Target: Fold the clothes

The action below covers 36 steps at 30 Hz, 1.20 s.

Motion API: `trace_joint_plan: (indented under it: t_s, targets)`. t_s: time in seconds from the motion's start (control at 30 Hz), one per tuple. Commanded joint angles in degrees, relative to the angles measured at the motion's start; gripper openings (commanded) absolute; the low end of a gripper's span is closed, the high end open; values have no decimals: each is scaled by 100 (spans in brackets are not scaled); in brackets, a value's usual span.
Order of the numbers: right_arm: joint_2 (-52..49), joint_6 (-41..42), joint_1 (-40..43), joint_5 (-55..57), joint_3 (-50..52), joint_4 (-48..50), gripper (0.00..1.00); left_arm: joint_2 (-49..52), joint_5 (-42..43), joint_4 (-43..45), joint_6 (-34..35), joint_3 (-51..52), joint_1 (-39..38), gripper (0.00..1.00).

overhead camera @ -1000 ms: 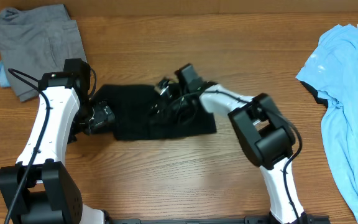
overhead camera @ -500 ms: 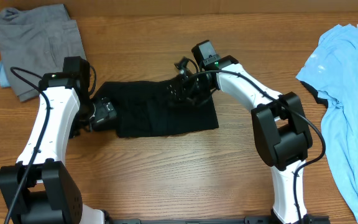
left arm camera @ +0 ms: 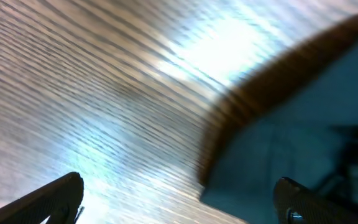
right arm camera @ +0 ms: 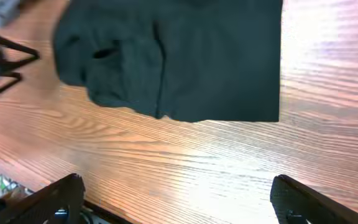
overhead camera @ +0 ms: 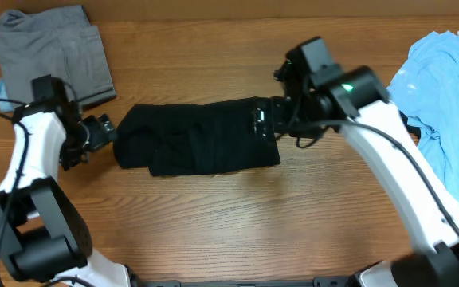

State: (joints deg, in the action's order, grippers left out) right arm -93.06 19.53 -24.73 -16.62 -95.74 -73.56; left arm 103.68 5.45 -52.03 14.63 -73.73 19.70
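Black folded garment (overhead camera: 198,147) lies flat mid-table, a long rectangle running left to right, with the left end bunched and rounded and the right end straight-edged. In the right wrist view the same garment (right arm camera: 179,62) fills the upper part, with a fold line down its left third. In the left wrist view it is only a dark blur (left arm camera: 303,137) at the right.

Left gripper (overhead camera: 102,131) sits just beside the garment's left end; can't tell if it touches. The wrist view shows the left gripper (left arm camera: 178,183) with fingers spread wide and no cloth pinched, wood grain and the dark cloth edge showing between them.

Right gripper (overhead camera: 265,123) is over the garment's upper right corner. From its own camera the right gripper (right arm camera: 176,180) is spread apart, holding nothing, raised off the cloth, with bare wood between the fingertips.

Brown wooden table (overhead camera: 213,223) under everything. Grey crumpled garment (overhead camera: 50,48) at the far left corner, with a bit of light blue cloth (overhead camera: 1,96) poking out beside it. Light blue t-shirt with white print (overhead camera: 445,119) spread at the right edge, well apart from the black one.
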Motion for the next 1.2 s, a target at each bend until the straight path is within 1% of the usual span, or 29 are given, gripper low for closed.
trace_joint_plan:
  t_s: [0.0, 0.1, 0.23, 0.37, 0.43, 0.47, 0.5, 0.53, 0.57, 0.6, 0.63, 0.67, 0.8, 0.87, 1.0, 1.03, 1.1, 1.17]
  targets:
    - [332, 61, -39, 109, -50, -20, 100, 437, 896, 151, -625, 28, 55, 100]
    - [367, 59, -44, 111, -37, -114, 100, 660, 1692, 409, -857, 28, 52, 100]
    - [367, 57, -44, 114, 118, -201, 100, 822, 2369, 623, -1169, 28, 50, 100]
    - [367, 57, -44, 114, 173, -203, 100, 1126, 2590, 684, -1270, 28, 22, 100]
    - [367, 55, -44, 116, 173, -203, 100, 1248, 2708, 640, -1340, 28, -20, 94]
    - [367, 57, -44, 114, 173, -203, 100, 1298, 2710, 623, -1340, 28, -37, 86]
    - [367, 55, -44, 114, 173, -205, 100, 1325, 2695, 614, -1338, 31, -59, 66]
    - [367, 55, -44, 114, 173, -208, 100, 1322, 2699, 605, -1329, 28, -63, 52]
    - [367, 52, -44, 116, 173, -205, 100, 1318, 2702, 605, -1252, 26, -61, 44]
    - [367, 35, -44, 116, 173, -205, 100, 1311, 2699, 595, -1126, 24, -55, 26]
    - [367, 31, -44, 116, 173, -208, 100, 1311, 2699, 575, -1034, 24, -42, 13]
    - [367, 15, -44, 116, 175, -210, 100, 1311, 2699, 551, -992, 22, -20, 4]
    - [356, 13, -44, 116, 229, -90, 100, 1283, 2457, 144, -920, -44, 173, 4]
    - [356, -7, -44, 118, 485, 291, 100, 1150, 2170, -114, -837, -122, 267, 4]
    - [326, -2, -44, -142, 1648, 1698, 100, 389, 2120, -280, -839, -157, 284, 4]
    - [293, -2, -44, -481, 2216, 2463, 100, 42, 2168, -323, -837, -168, 278, 4]
    - [205, 0, -44, -802, 2782, 3316, 100, -531, 2315, -463, -817, -199, 278, 4]
    - [17, 46, -44, -901, 3097, 3897, 100, -986, 2452, -564, -815, -205, 273, 4]
